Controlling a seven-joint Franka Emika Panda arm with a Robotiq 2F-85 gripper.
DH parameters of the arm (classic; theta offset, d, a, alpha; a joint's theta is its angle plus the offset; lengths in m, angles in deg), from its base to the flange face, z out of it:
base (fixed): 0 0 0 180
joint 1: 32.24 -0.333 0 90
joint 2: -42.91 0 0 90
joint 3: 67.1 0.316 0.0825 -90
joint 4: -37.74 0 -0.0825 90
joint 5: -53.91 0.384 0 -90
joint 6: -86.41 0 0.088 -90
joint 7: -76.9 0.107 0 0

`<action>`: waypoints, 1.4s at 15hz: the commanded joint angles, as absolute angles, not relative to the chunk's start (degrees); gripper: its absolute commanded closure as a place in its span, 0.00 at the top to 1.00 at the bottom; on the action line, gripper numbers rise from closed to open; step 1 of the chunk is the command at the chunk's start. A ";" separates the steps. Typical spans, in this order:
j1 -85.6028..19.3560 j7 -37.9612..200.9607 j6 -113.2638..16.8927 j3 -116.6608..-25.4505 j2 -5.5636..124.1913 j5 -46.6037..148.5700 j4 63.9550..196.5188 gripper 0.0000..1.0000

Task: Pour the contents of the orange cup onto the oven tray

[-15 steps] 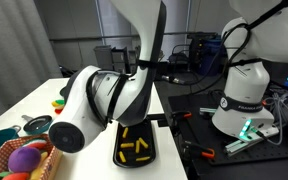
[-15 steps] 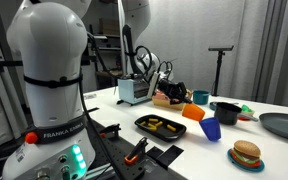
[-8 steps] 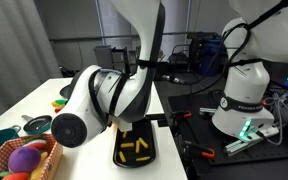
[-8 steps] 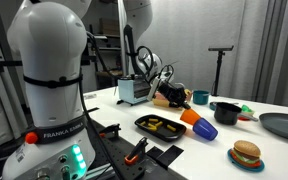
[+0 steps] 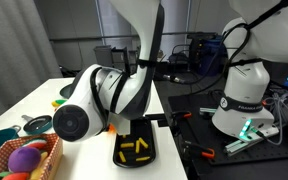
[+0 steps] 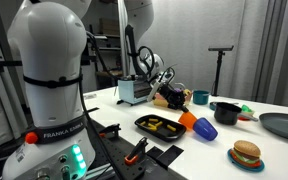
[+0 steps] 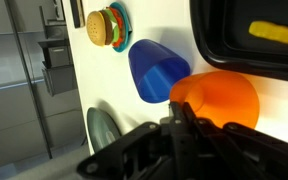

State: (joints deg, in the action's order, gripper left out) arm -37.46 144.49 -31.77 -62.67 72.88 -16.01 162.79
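Jaws clamp the smooth tapered orange cup (image 7: 216, 98) beside the ridged black oven tray (image 7: 246, 45).

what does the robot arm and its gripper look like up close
The arm has glossy white rounded shells with black bands at the joints and a round grey cap at one end. A black cable runs along it. The gripper is matte black, with angular linked fingers.
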 commanded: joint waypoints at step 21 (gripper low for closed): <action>-32.29 100.67 -50.13 -65.35 34.68 33.41 174.45 0.01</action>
State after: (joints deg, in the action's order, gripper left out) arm -31.97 106.89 -52.04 -65.02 38.37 26.22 173.29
